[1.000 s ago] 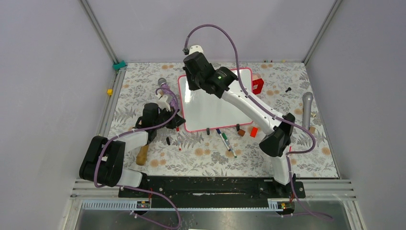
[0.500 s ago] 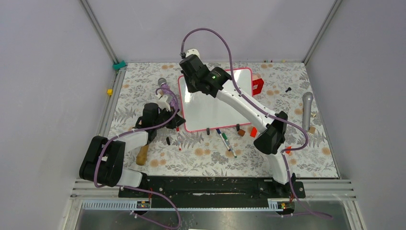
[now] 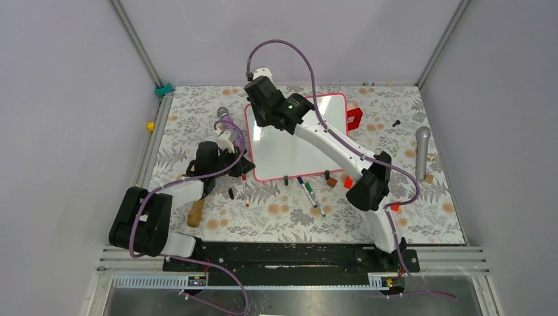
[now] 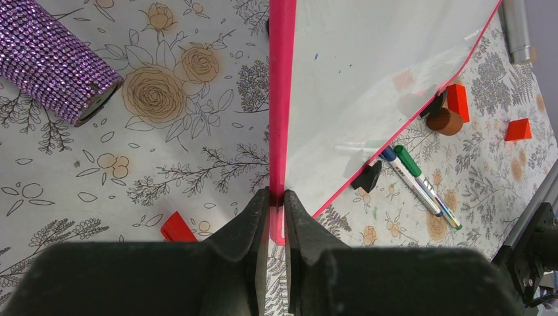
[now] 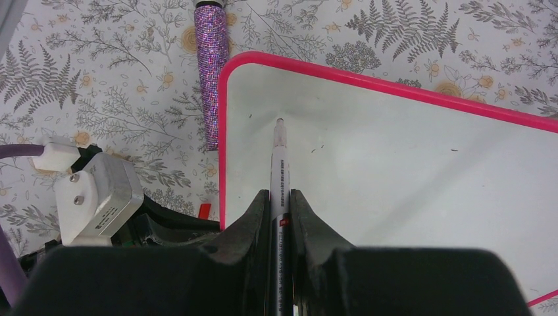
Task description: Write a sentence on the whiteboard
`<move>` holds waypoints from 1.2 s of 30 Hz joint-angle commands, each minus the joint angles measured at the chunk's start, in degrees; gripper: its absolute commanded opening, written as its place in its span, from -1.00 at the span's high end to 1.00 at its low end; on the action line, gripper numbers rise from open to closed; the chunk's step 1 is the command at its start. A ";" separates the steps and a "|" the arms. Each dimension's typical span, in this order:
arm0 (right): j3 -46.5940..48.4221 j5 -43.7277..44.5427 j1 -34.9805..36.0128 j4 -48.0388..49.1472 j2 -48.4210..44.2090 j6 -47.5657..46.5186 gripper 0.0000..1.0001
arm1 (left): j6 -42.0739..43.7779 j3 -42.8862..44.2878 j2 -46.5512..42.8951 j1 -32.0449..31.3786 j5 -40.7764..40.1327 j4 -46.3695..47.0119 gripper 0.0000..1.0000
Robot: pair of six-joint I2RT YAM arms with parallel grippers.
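Because a loose board would skid under a pen, the left arm (image 3: 197, 176) pins the whiteboard (image 3: 293, 158) by its pink frame (image 4: 281, 99). Its jaws are nearly shut, clamped on that thin edge close to the board's near-left corner, with only the frame's thickness between them. The board stands tilted on the floral desk (image 3: 421, 204), toward the far middle. Its white face shows only a few tiny specks and no part of the sentence yet. The right arm (image 3: 332, 141) reaches across to the far-left corner, which I judge a sensible place for a first letter, since it leaves the whole width free for the line. Its jaws are closed tight on a white marker (image 5: 279, 171), held lengthwise with the tip forward. Whether the tip touches the surface or hovers just above it, I cannot tell.
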 commanded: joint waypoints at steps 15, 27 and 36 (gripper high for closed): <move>5.15 3.66 0.76 2.62 2.33 -2.20 1.00 | 0.12 1.55 -0.17 -0.12 2.26 2.66 0.85; 5.43 4.37 0.70 2.62 3.04 -2.29 1.00 | 0.12 1.55 -0.26 -0.10 2.35 2.70 0.84; 5.67 3.69 0.71 2.57 3.45 -2.48 1.00 | 0.14 1.33 -0.44 -0.13 2.38 2.92 0.84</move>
